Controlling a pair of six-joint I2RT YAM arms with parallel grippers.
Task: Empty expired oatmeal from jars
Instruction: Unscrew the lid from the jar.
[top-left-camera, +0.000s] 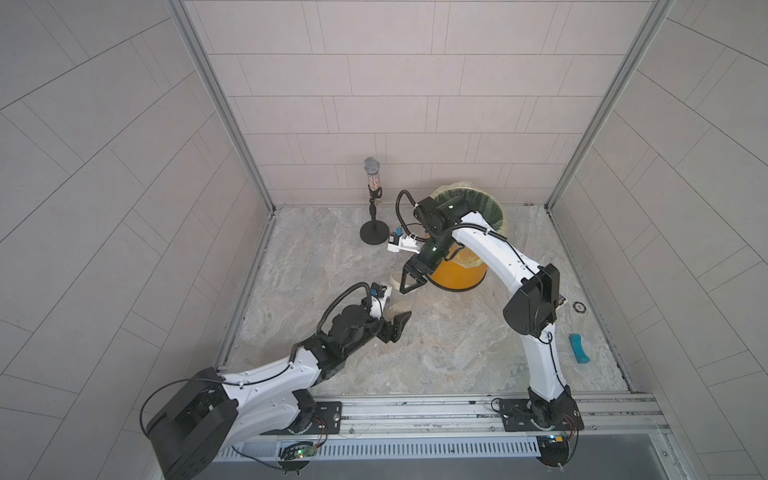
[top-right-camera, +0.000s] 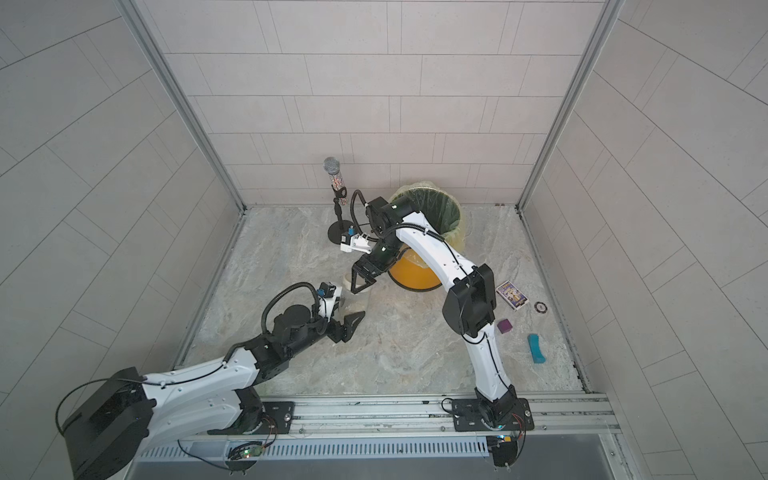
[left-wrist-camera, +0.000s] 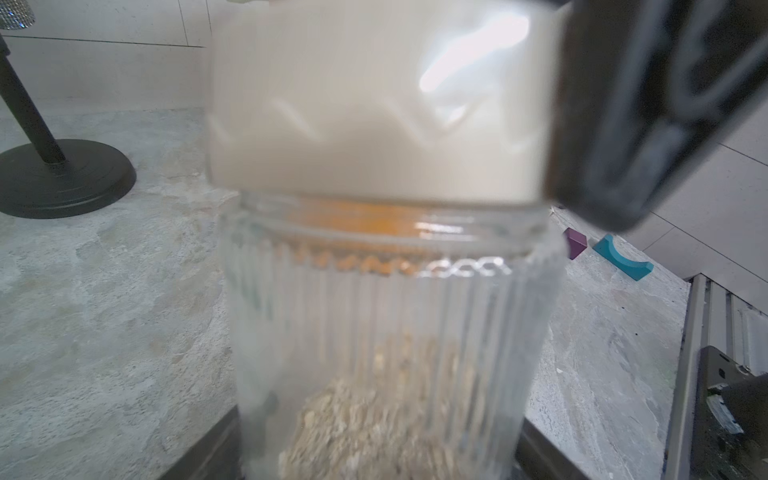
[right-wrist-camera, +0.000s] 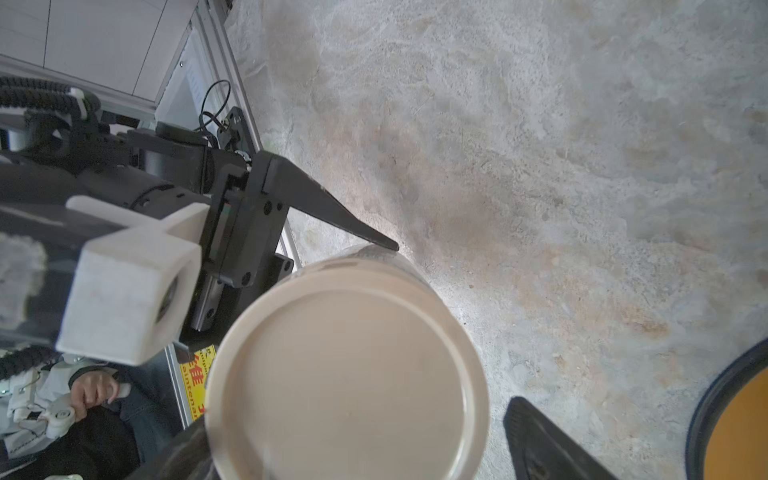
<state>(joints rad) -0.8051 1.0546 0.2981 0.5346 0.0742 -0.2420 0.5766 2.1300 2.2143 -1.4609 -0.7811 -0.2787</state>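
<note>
**Q:** What sits at the centre of the scene?

**A:** A small ribbed clear glass jar (left-wrist-camera: 395, 316), lid uppermost, with its flat round cream lid (right-wrist-camera: 347, 386) on. It is over the grey stone-patterned table (top-left-camera: 436, 353), just beside an orange bin (top-left-camera: 457, 278), on the side toward the robot's left arm. I cannot tell whether its base rests on the table.

**Q:** And the oatmeal?

**A:** It is inside the jar. A shallow heap of pale flaky oatmeal (left-wrist-camera: 365, 428) lies at the bottom, seen through the glass.

**Q:** What are the two grippers doing?

**A:** The left gripper (top-left-camera: 397, 311) comes in from the side and grasps the jar's body, with a dark finger against the glass on each side. The right gripper (top-left-camera: 412, 284) reaches down from above, jaws spread on either side of the lid. In the right wrist view a strip of table shows between one of its fingers (right-wrist-camera: 540, 440) and the lid's edge, so it is released, not clamped.

**Q:** Anything else?

**A:** A yellow-green bag (top-left-camera: 498, 224) lines the bin. A microphone (top-left-camera: 370, 166) stands on a black stand near the back wall, beside the bin. A teal curved block (top-left-camera: 578, 348) lies well apart, on the right side of the table.
</note>
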